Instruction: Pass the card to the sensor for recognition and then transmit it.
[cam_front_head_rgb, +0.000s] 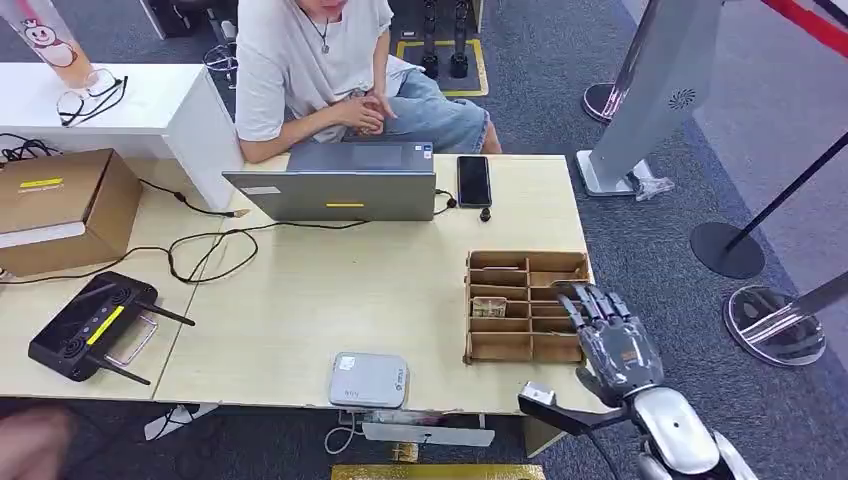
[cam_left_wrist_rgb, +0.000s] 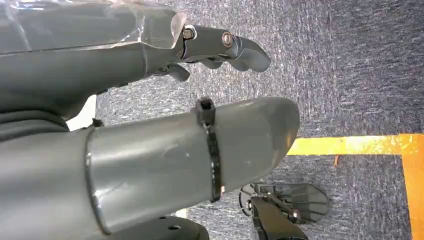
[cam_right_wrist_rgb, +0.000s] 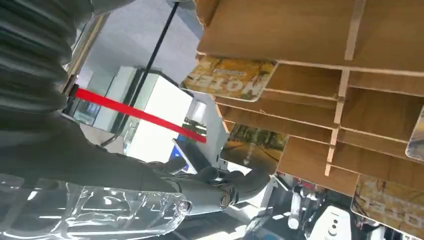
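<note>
one silver right hand (cam_front_head_rgb: 612, 340) hovers at the right edge of the wooden card tray (cam_front_head_rgb: 488, 347), its dark fingers (cam_front_head_rgb: 590, 300) spread apart over the tray's right-hand compartments and holding nothing. from the right wrist camera those fingers (cam_right_wrist_rgb: 235, 187) stretch out beside the tray's thin dividers, and a printed card (cam_right_wrist_rgb: 231, 78) stands tucked in one slot with more cards in neighbouring slots. in the head view a card (cam_front_head_rgb: 489, 307) sits in a left-hand compartment of the tray, apart from the fingers. the left hand (cam_left_wrist_rgb: 150, 125) hangs over blue-grey carpet with a yellow floor line (cam_left_wrist_rgb: 350, 145), fingers apart and nothing in them. near the front edge of the pale table (cam_front_head_rgb: 300, 300), left of the tray, lies the small grey sensor box (cam_front_head_rgb: 369, 379). farther back stand an open laptop (cam_front_head_rgb: 340, 185) and a black phone (cam_front_head_rgb: 474, 180), with a person (cam_front_head_rgb: 330, 60) seated behind them. at far left are a black controller (cam_front_head_rgb: 85, 325) and a cardboard box (cam_front_head_rgb: 60, 205).
</note>
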